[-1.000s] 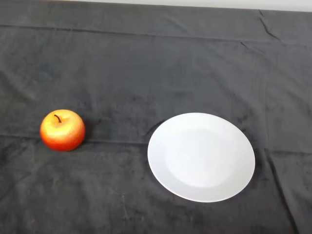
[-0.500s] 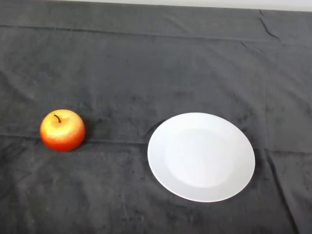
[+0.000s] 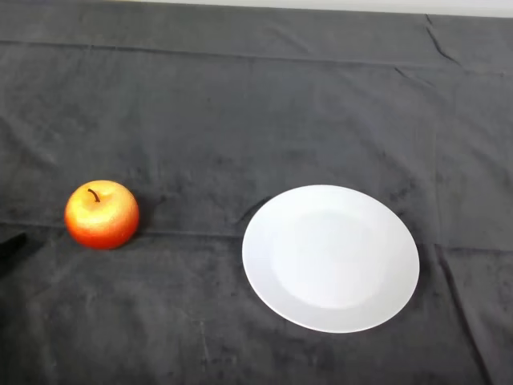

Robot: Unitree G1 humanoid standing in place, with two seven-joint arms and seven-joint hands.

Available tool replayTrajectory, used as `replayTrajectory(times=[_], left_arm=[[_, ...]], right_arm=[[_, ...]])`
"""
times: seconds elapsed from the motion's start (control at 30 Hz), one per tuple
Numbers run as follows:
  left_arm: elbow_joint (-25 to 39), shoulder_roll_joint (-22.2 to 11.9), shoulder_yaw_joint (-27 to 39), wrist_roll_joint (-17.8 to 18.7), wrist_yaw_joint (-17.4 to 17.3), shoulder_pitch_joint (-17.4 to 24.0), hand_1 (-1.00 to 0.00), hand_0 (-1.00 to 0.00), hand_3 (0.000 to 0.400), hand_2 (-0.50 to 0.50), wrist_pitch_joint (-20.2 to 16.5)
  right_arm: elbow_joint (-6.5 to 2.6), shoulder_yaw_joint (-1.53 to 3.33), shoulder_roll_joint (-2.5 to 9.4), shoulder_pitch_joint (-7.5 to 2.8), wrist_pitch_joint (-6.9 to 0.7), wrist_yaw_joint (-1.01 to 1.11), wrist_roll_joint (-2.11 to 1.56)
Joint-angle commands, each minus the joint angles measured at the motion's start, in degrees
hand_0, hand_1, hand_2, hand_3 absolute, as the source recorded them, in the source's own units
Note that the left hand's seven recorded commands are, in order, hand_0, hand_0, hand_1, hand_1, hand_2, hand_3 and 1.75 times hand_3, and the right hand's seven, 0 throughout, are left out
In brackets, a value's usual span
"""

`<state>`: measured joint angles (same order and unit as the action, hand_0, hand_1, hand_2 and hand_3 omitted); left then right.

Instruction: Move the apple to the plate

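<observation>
A red and orange apple (image 3: 102, 214) with a dark stem stands upright on the dark cloth at the left. A round white plate (image 3: 330, 257) lies flat to its right, with nothing on it and a wide strip of cloth between the two. At the left edge of the head view, only a small black tip of my left hand (image 3: 8, 247) shows. It is just left of and slightly below the apple and does not touch it. The rest of the hand and the arm are out of frame.
The dark cloth (image 3: 240, 120) covers the whole table, with creases along the far side and at the right. A pale strip (image 3: 321, 5) runs along the table's far edge.
A black tip of my left hand has come into view at the left edge beside the apple. The apple and the plate have stayed where they were.
</observation>
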<state>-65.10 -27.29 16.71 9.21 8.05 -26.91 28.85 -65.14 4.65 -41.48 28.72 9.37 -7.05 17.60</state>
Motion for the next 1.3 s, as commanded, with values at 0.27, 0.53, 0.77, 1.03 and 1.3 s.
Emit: replayTrajectory(times=[0.27,0.53,0.77,1.03,1.3], left_arm=[[3.6,2.7,-4.7,-5.1,-0.8,-3.4,0.00,0.00,0.000,0.00,1.7],[3.6,4.6,-8.4,-8.6,-0.8,-4.4,0.00,0.00,0.000,0.00,1.9],[3.5,5.7,-10.8,-10.9,-0.9,-4.5,0.00,0.00,0.000,0.00,2.4],[3.3,7.5,-13.9,-13.4,-0.3,-5.3,0.00,0.00,0.000,0.00,2.6],[3.3,8.6,-16.6,-15.4,-0.2,-5.7,0.00,0.00,0.000,0.00,3.4]], right_arm=[[-1.31,0.71,2.00,-3.81,-0.67,0.72,0.84],[-1.20,0.69,2.00,-3.86,-0.73,0.74,0.82],[-1.13,0.68,2.00,-3.89,-0.78,0.76,0.81],[-1.06,0.66,2.00,-3.92,-0.82,0.77,0.80],[-1.02,0.65,2.00,-3.94,-0.85,0.78,0.80]])
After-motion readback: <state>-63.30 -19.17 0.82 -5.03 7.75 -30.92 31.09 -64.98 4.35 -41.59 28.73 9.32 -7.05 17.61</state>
